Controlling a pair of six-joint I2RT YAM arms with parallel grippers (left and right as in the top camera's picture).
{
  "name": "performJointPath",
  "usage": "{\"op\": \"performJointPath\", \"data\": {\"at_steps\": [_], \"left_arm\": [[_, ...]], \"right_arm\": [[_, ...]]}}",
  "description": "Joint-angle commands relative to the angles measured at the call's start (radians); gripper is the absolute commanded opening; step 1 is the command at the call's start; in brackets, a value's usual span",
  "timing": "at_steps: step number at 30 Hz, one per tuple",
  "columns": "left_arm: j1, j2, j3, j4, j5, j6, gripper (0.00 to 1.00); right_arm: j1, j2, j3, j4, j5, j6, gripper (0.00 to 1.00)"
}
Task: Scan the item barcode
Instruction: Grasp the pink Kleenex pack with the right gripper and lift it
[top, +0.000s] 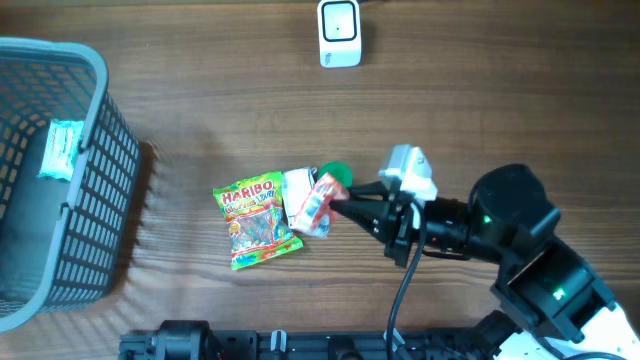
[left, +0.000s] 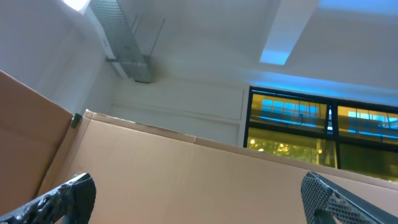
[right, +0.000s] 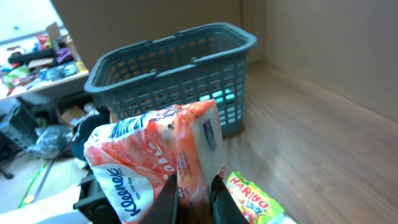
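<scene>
An orange and white Kleenex tissue pack (right: 149, 146) fills the right wrist view. My right gripper (right: 193, 186) is shut on the pack's lower edge, holding it above the table. In the overhead view the pack (top: 312, 205) hangs just right of a Haribo bag (top: 255, 220), with my right gripper (top: 338, 205) on its right side. The white barcode scanner (top: 338, 32) stands at the table's far edge, well apart from the pack. My left gripper (left: 199, 196) points up at the ceiling and a cardboard wall, open and empty. It does not show in the overhead view.
A grey basket (top: 95, 180) stands at the left with a pale green packet (top: 62, 150) inside. A white packet (top: 297, 183) and a green round thing (top: 336, 172) lie by the tissue pack. The Haribo bag (right: 252, 199) lies below the right gripper.
</scene>
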Motion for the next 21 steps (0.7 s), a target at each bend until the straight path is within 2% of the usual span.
{"op": "performJointPath", "data": {"at_steps": [1, 5, 16, 19, 21], "left_arm": [[0.006, -0.013, -0.005, 0.005, 0.019, -0.006, 1.00], [0.006, -0.013, -0.005, 0.002, 0.019, -0.006, 1.00], [0.006, -0.013, -0.005, -0.014, 0.013, -0.005, 1.00], [0.005, -0.011, -0.006, -0.056, -0.045, -0.006, 1.00], [0.005, -0.011, -0.006, -0.148, -0.060, -0.006, 1.00]], "right_arm": [[0.034, -0.005, -0.006, 0.050, -0.012, -0.008, 0.04], [0.033, -0.005, -0.006, 0.047, -0.012, 0.177, 0.04], [0.033, -0.004, -0.006, 0.035, -0.007, 0.333, 0.04], [0.033, -0.005, -0.006, 0.036, 0.000, 0.354, 0.04], [0.033, -0.005, -0.006, 0.035, 0.048, 0.443, 0.04]]}}
